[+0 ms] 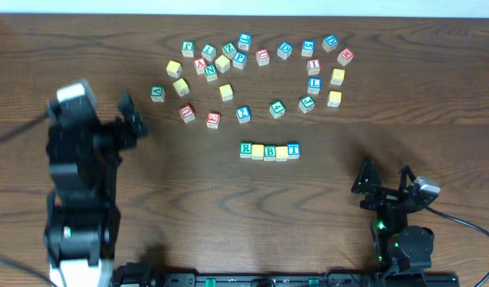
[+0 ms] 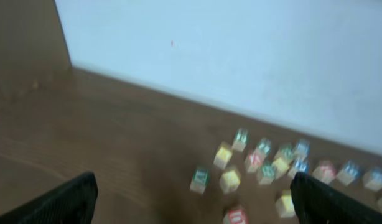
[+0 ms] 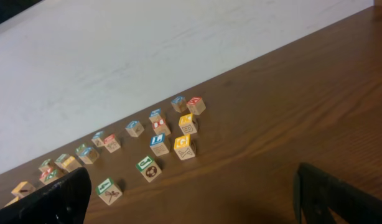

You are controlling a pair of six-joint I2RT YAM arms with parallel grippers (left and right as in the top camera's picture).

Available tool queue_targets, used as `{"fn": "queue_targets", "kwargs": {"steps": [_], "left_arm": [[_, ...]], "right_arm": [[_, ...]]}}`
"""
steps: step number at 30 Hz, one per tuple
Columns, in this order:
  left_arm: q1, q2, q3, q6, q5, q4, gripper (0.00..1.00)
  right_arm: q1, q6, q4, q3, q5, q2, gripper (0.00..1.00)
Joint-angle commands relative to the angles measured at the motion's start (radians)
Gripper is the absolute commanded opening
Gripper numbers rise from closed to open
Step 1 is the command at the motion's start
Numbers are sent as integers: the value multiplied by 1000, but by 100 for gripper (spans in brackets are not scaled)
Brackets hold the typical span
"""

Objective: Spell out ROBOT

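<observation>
Two grippers, both spread wide, nothing held: right gripper (image 1: 385, 177) at lower right of my overhead frame, left gripper (image 1: 133, 118) at mid left. Five ROBOT cubes (image 1: 269, 150) touching in one row at table (image 1: 189, 207) centre; I read R, B, T, yellow faces unreadable. Loose letter cubes (image 1: 226, 92) scattered upper centre.

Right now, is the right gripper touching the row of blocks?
Apart. Overhead view shows bare table between the right gripper and the row of blocks.
</observation>
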Motion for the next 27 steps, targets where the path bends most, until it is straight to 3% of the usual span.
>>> {"fn": "queue_targets", "kwargs": {"steps": [1, 7, 12, 18, 25, 27], "left_arm": [[3, -168, -159, 3, -12, 97, 97], [3, -418, -485, -46, -12, 356, 98], [3, -596, -684, -45, -13, 465, 98], [3, -776, -809, -45, -32, 450, 98], [3, -772, -809, -45, -36, 415, 97], [3, -772, -809, -45, -35, 331, 97]], "right_arm": [[8, 11, -3, -1, -2, -5, 99], [8, 11, -3, -1, -2, -5, 99], [8, 11, -3, -1, -2, -5, 99], [8, 11, -3, -1, -2, -5, 99], [8, 11, -3, -1, -2, -5, 99], [8, 11, -3, -1, -2, -5, 99]]}}
